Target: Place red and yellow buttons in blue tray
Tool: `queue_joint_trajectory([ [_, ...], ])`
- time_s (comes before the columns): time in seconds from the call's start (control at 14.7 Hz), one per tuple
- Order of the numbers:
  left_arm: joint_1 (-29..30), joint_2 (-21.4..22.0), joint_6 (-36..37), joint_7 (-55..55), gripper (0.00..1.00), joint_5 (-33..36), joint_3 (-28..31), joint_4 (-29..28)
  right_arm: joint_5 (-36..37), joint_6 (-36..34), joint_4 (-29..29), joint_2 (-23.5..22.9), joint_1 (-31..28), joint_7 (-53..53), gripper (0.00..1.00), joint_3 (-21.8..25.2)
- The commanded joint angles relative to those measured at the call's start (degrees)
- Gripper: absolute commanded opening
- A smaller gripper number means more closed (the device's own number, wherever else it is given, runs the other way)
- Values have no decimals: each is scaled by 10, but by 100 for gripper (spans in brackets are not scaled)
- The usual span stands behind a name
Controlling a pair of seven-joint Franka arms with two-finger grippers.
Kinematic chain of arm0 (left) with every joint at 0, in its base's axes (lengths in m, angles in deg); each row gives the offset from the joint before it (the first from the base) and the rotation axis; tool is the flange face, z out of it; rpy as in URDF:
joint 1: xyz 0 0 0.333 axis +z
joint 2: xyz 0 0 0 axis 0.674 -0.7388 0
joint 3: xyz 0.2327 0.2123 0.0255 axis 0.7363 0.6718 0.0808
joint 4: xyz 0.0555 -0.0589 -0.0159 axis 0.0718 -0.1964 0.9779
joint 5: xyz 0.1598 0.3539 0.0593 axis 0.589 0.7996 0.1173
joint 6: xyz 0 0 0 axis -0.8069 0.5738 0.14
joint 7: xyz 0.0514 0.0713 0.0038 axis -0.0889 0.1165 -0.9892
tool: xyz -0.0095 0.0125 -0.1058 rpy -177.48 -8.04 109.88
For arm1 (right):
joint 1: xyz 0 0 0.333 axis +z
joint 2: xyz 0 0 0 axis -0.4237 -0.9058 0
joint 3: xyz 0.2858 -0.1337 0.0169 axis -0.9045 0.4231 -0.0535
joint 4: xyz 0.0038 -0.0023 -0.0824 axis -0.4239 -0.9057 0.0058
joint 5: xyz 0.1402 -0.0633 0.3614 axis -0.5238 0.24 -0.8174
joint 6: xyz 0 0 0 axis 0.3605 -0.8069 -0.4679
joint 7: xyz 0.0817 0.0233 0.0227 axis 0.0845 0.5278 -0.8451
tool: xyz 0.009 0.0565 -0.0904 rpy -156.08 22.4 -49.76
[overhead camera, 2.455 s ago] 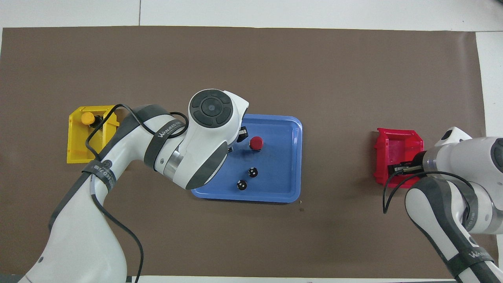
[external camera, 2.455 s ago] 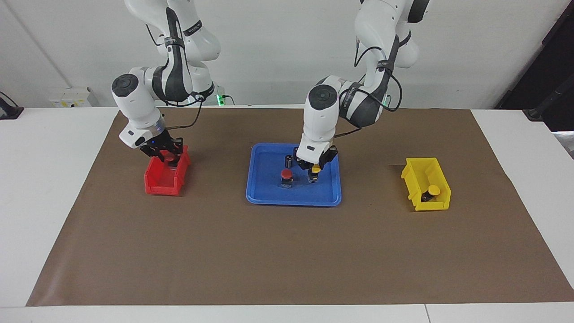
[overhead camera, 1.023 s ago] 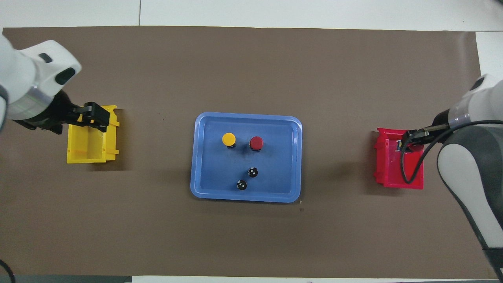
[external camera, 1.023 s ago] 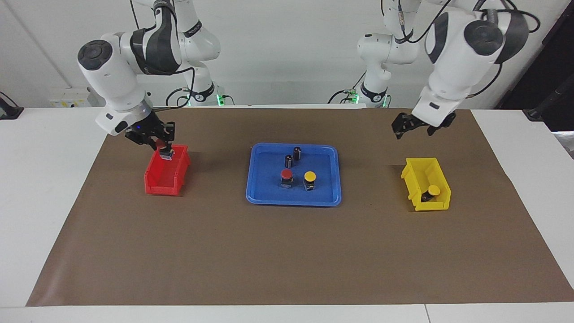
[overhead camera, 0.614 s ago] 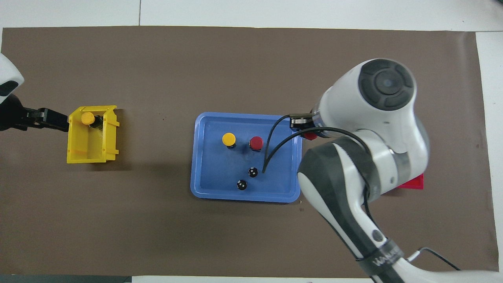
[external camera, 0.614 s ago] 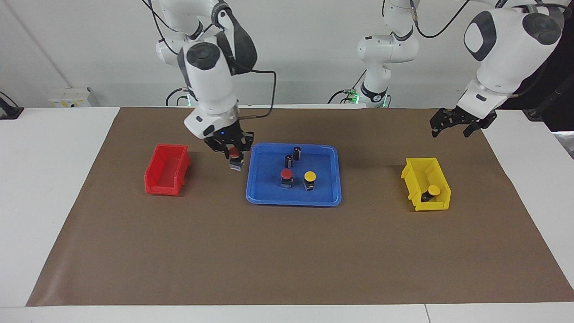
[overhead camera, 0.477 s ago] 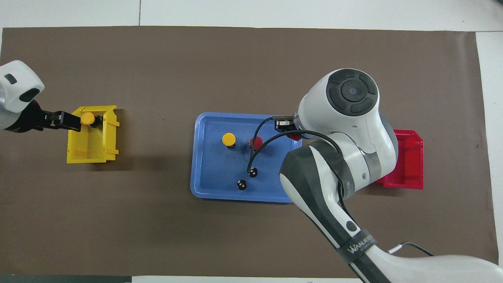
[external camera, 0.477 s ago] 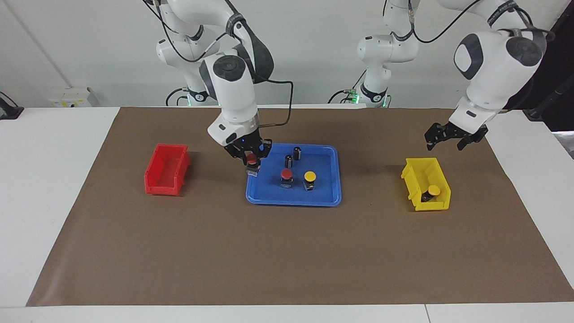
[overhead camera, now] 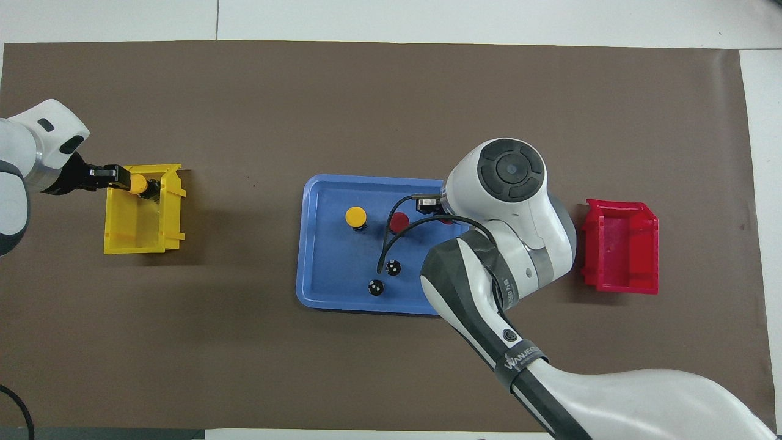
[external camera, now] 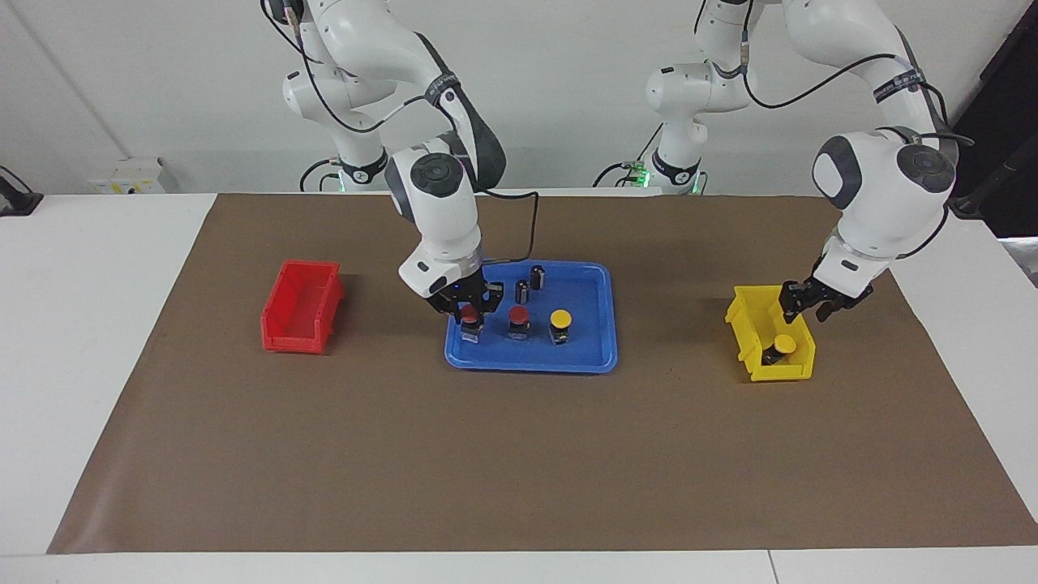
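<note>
Facing view, mid-frame: your right tool (external camera: pixel 470 315) is clenched on a red button (external camera: pixel 470 328) low in the blue tray (external camera: pixel 531 367), just beside the standing red button (external camera: pixel 518 315). Release it tilted and it may topple into that neighbour. The left tool (external camera: pixel 803 306) hangs over the yellow bin (external camera: pixel 782 375); it is part open, not clenched. It could snag the wall.

Count:
- two red buttons
- two yellow buttons, one in the tray (external camera: pixel 559 318) and one in the bin (external camera: pixel 782 345)
- two dark cylinders (external camera: pixel 538 276)
- one red bin (external camera: pixel 296 341)

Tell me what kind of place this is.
Probably a robotics lab: two white robot arms mounted at a table covered in brown paper, with a blue tray and small bins laid out for a sorting exercise.
</note>
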Motion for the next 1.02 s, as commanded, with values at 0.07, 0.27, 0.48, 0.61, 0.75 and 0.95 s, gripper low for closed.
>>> queue_joint_trajectory([
  [0.07,1,-32,-58,-8,63,4,-6,-9,-9,36,-20,0,7,10,30,3],
  [0.27,0,-36,-72,-10,64,4,-6,-17,-9,35,-23,-3,5,10,59,3],
  [0.48,0,-35,-82,-10,64,4,-6,-30,-5,15,-5,7,-12,9,100,8],
  [0.61,-1,-33,-81,-10,64,3,-6,-33,-3,-53,31,32,-61,3,100,8],
  [0.75,-1,-31,-82,-10,61,3,-7,-41,4,-131,74,50,-100,1,100,12],
  [0.95,-1,-32,-69,-10,2,3,-6,-32,17,-235,125,74,-178,-61,100,13],
])
